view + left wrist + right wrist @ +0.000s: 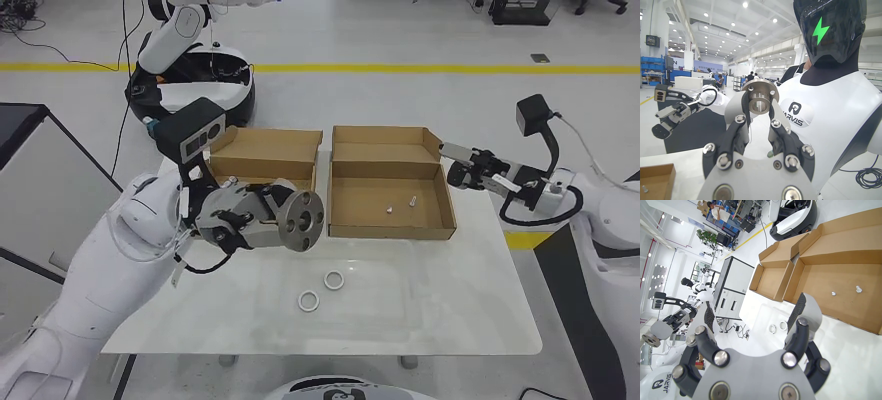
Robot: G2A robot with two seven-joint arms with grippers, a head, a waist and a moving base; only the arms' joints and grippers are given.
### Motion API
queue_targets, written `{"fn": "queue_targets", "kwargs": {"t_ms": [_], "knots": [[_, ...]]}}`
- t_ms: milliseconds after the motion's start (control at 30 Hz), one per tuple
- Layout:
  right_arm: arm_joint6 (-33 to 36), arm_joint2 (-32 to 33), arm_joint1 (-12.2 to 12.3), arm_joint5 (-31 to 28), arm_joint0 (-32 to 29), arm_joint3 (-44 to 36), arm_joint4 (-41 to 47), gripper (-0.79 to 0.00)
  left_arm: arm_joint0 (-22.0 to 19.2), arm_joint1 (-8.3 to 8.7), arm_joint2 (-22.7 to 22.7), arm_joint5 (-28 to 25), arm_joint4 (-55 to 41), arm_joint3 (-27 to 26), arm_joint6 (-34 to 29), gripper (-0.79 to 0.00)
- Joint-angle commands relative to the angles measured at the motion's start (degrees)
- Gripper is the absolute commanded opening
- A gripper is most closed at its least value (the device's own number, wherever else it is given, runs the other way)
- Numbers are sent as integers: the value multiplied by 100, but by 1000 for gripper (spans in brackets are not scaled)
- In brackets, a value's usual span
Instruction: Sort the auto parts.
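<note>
Seen from above, the left gripper (pixel 272 214) and the metal flange (pixel 301 221) in its jaws hide the front of the left cardboard box (pixel 262 152). Two small metal pieces (pixel 388 210) in the right cardboard box (pixel 385 168) look like screws or bolts; the right wrist view cuts that box off.

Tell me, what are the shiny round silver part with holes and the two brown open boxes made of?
The shiny round silver part looks like metal, maybe machined steel or aluminium: brushed grey faces, a mirror-bright bore and drilled holes. The two brown open boxes look like plain cardboard: matte, with folded flaps and creased edges.
</note>
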Motion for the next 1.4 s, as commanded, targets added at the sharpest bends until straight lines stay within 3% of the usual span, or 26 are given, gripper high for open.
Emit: {"fn": "queue_targets", "kwargs": {"t_ms": [0, 500, 1033, 1367], "knots": [[0, 0, 0, 0, 0, 0, 0, 0, 0, 0, 0, 0, 0, 0, 0, -785], [0, 0, 0, 0, 0, 0, 0, 0, 332, -117, 122, 0, -697, -629, 1, -785], [0, 0, 0, 0, 0, 0, 0, 0, 465, -314, 55, 0, -1967, -708, 0, -785], [0, 0, 0, 0, 0, 0, 0, 0, 465, -365, 40, 70, -1928, -597, -70, -785]]}}
